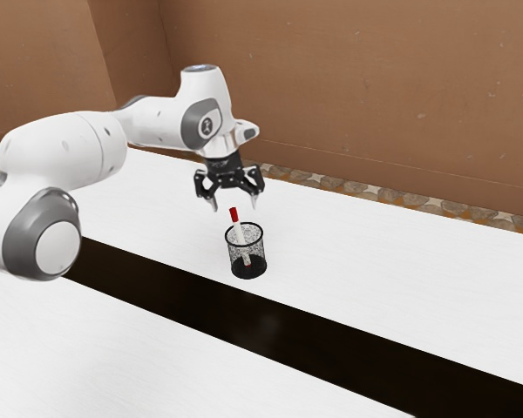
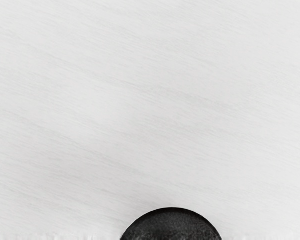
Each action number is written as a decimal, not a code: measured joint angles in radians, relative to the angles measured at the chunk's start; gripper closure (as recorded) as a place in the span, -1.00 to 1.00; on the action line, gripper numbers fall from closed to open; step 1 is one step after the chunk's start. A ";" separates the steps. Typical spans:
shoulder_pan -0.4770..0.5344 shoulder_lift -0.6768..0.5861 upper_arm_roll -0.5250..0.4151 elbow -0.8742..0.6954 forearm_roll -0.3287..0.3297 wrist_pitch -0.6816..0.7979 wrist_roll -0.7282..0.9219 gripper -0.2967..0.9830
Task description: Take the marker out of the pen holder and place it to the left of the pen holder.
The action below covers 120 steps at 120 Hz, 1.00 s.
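The wide-open tool (image 1: pixel 234 206) hangs above a leaning marker (image 1: pixel 240 233), whose tilt could spoil the grip and topple the holder (image 1: pixel 258 251) below.

Pale wood-grained tabletop (image 2: pixel 150 110), dark rounded rim of pen holder (image 2: pixel 171 225), partly visible

From the side of the robot arm (image 1: pixel 59 150), the exterior view looks slantwise down, well apart from the mesh pen holder (image 1: pixel 259 252), toward the brown wall (image 1: pixel 349 96) behind it. The wrist view faces down, much nearer; its dark curve is probably the mesh pen holder. Both share white tabletop (image 1: pixel 366 261) beside it.
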 joint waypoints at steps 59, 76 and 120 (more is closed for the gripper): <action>-0.005 -0.044 -0.009 -0.064 -0.046 -0.111 -0.018 -0.54; -0.007 -0.036 -0.007 -0.056 -0.049 -0.115 -0.010 -0.54; -0.009 -0.017 -0.001 -0.032 -0.049 -0.068 0.004 -0.45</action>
